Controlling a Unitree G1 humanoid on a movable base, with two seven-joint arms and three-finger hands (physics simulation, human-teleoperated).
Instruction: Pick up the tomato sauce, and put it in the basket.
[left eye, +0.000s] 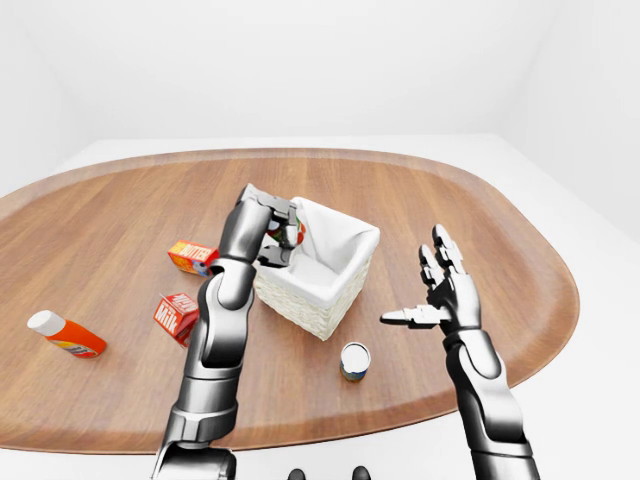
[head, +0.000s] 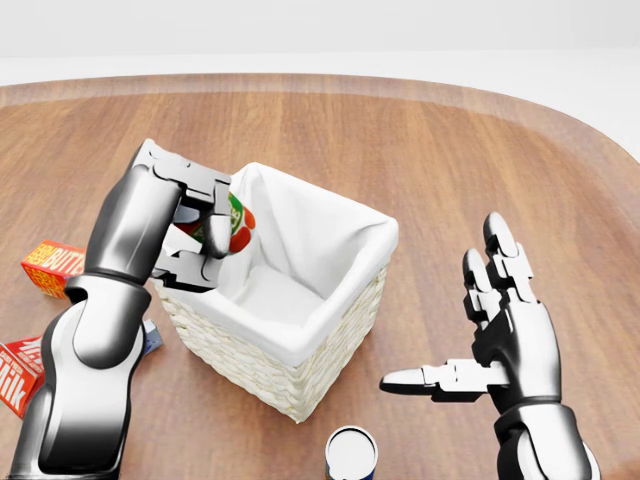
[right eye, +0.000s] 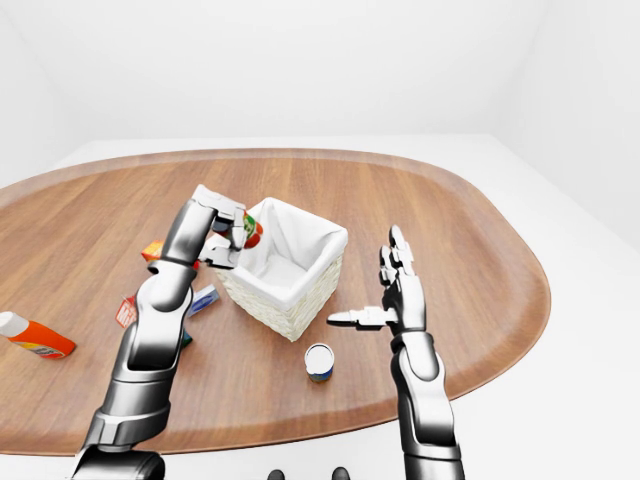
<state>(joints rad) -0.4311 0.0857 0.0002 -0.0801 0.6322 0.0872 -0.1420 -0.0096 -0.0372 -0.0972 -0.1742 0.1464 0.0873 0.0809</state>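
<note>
Nearest to the camera in the head view, the right hand (head: 470, 345) stands with its fingers spread wide and holds nothing; it hovers over the wooden surface (head: 450, 160), well apart from the basket (head: 330, 330), with a small can (head: 351, 455) below it and to its left. The left hand (head: 195, 225) is closed round the tomato sauce (head: 233, 222), so the can sits inside its fingers, tilted, its red end pointing away from the palm toward the basket's inside. This hand is at the basket's left rim, and the can seems to lie just over that rim; the white-lined hollow lies to the right of the hand and below it. I judge that the left hand needs only a short reach rightward before it releases.
</note>
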